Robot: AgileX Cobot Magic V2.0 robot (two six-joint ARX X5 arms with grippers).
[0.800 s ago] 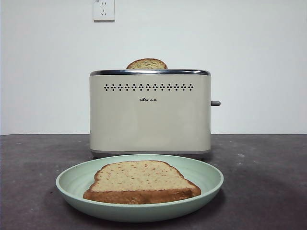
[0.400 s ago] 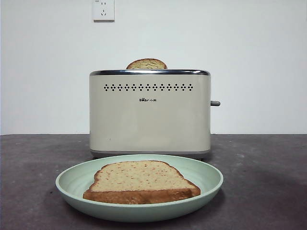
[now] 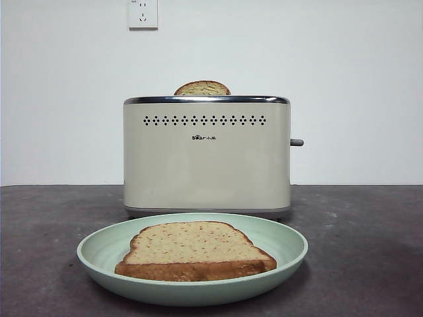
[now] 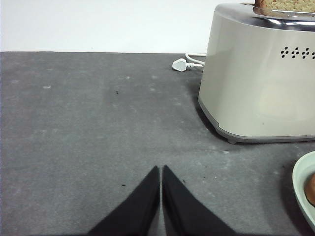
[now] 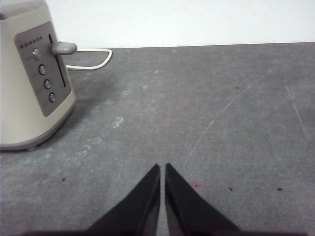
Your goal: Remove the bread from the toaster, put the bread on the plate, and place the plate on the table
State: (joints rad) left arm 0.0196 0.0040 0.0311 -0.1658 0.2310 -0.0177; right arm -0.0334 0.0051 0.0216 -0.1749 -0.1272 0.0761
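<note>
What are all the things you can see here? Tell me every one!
toaster: one, cream with a chrome top rim, standing on the table behind the plate
bread: one slice, tan with brown crust, lying flat on the plate
second slice: one, tan and brown, sticking up out of the toaster's slot
plate: one, pale mint green, on the table in front of the toaster
lever: one, grey, on the toaster's side above some round buttons
plug and cord: one, white, on the table behind the toaster
wall socket: one, white, on the wall above the toaster
table: one, dark grey, under everything
left gripper: one, black, jaws shut, over bare table beside the toaster
right gripper: one, black, jaws shut, over bare table on the toaster's lever side
</note>
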